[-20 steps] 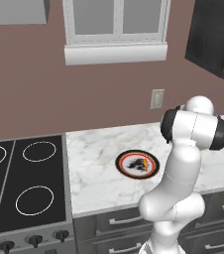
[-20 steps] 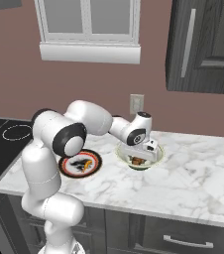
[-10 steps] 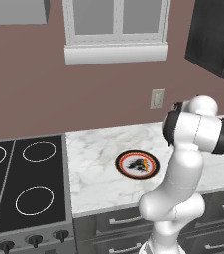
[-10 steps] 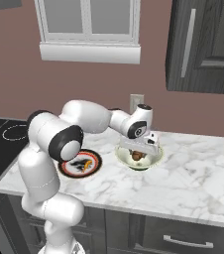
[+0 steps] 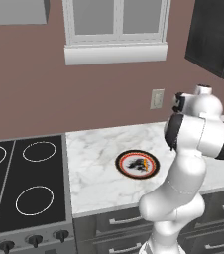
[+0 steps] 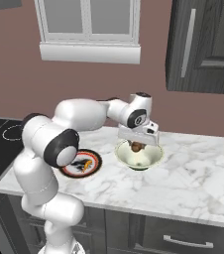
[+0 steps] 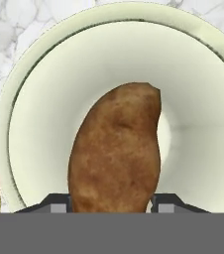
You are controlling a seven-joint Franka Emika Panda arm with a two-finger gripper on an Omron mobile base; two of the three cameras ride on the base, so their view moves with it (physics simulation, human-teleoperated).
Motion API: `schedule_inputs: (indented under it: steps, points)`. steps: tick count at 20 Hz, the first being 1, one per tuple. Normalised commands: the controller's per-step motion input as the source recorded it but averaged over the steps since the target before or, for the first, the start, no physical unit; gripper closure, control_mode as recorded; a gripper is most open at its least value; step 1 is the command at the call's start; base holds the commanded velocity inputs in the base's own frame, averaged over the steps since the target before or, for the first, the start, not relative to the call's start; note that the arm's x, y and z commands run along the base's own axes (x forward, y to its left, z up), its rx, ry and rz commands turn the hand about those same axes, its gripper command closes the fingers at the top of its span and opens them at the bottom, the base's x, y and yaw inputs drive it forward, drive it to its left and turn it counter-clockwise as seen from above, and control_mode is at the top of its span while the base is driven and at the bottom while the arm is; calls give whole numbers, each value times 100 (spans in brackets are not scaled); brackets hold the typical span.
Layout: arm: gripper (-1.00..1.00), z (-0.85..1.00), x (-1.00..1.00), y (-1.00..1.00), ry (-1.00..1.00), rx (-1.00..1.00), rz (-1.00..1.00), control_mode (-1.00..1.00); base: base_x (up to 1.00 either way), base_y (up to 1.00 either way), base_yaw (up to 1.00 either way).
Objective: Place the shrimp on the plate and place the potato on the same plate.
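Left base view: plate [image 5: 137,163] lies flat on the marble tabletop [image 5: 91,168], black markings on its white centre too small to read as writing; arm hides whatever's to the right of the plate.

Right base view: end effector [image 6: 137,146] sits over a pale bowl [image 6: 139,156], fingers either side of the potato [image 6: 136,146], part open & closed on it; plate's left portion hidden behind the arm; no readable labels anywhere.

Hand view: potato fills centre, lower end between the fingertips [image 7: 57,203], cut off at the bottom; bowl rim cropped at right; plate edge barely visible at lower left.
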Motion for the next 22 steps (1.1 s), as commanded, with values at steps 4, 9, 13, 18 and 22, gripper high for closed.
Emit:
schedule_inputs:
  steps: [4, 9, 13, 18, 22]
  points:
    - [100, 39, -13, 47, 0, -1, 0, -100, 0, 0, 0]
    - [100, 22, -27, 68, 0, 0, 0, -100, 0, 0, 0]
    - [100, 13, -32, 81, 0, 0, 0, -100, 0, 0, 0]
    - [100, 0, -33, 79, 0, 0, 0, -100, 0, 0, 0]
    - [100, 0, -12, 87, 0, 0, 0, -100, 0, 0, 0]
